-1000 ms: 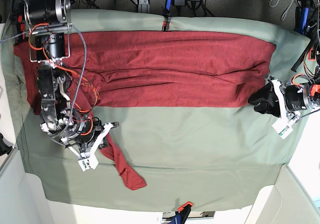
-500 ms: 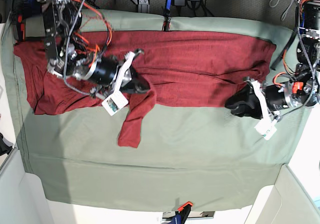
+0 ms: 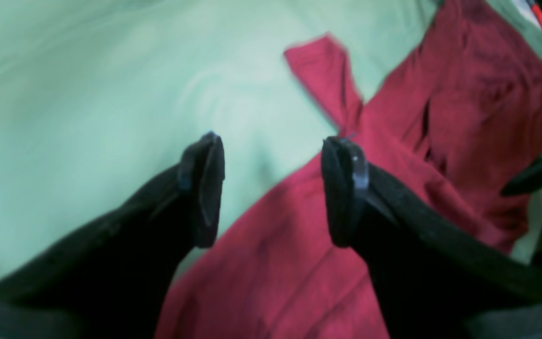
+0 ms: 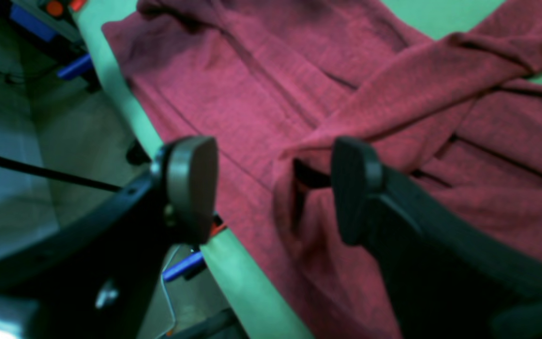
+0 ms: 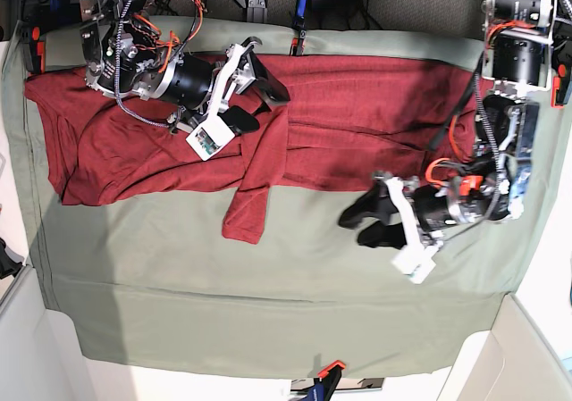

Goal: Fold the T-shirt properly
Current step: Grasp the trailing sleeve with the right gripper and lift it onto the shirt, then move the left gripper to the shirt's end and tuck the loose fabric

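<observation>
Both sets of jaws gape empty; the T-shirt (image 5: pixel 357 115), limp and light, wants pinching at the sleeve (image 5: pixel 248 212) hem, six o'clock.

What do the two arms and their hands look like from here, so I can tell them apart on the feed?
Both look alike: the right hand and left hand have black, paddle-shaped fingers on curved black stems. Each carries a white bracket with a small printed tag. The arms are black and silver cylinders, draped in orange and red cables.

Plain brick-red T-shirt (image 5: pixel 357 106), sage-green cloth (image 5: pixel 268 294)
</observation>
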Controlling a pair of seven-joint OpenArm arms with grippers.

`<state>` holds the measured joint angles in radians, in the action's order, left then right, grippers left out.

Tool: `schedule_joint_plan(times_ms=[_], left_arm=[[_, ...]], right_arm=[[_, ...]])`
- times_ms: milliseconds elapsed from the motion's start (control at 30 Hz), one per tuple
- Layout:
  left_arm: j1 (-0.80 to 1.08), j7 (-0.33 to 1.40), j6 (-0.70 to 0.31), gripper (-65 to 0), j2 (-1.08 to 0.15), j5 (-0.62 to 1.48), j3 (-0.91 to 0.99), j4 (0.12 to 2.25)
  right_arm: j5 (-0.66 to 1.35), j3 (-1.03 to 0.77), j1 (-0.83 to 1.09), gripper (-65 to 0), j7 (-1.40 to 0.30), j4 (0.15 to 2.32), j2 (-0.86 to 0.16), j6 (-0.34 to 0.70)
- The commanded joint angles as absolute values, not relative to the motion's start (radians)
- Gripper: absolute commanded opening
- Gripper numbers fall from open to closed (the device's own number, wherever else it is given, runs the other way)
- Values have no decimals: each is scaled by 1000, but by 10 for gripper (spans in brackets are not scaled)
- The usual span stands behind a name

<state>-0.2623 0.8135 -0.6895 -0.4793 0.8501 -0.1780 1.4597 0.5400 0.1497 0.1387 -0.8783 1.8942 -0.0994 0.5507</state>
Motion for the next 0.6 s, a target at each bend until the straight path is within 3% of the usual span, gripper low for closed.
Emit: schedule_joint_plan(times_ms=[0, 333, 567], left_arm=[[-304, 780, -698, -291, -466, 835, -202, 1448], [-474, 685, -698, -291, -235, 623, -334, 1149], [-517, 569, -575, -291, -124, 402, -368, 976]], right_arm=[[553, 136, 130, -268, -857, 1916, -96, 557], [504, -165, 131, -268, -869, 1960, -100, 553], [588, -340, 173, -268, -875, 1960, -142, 554]])
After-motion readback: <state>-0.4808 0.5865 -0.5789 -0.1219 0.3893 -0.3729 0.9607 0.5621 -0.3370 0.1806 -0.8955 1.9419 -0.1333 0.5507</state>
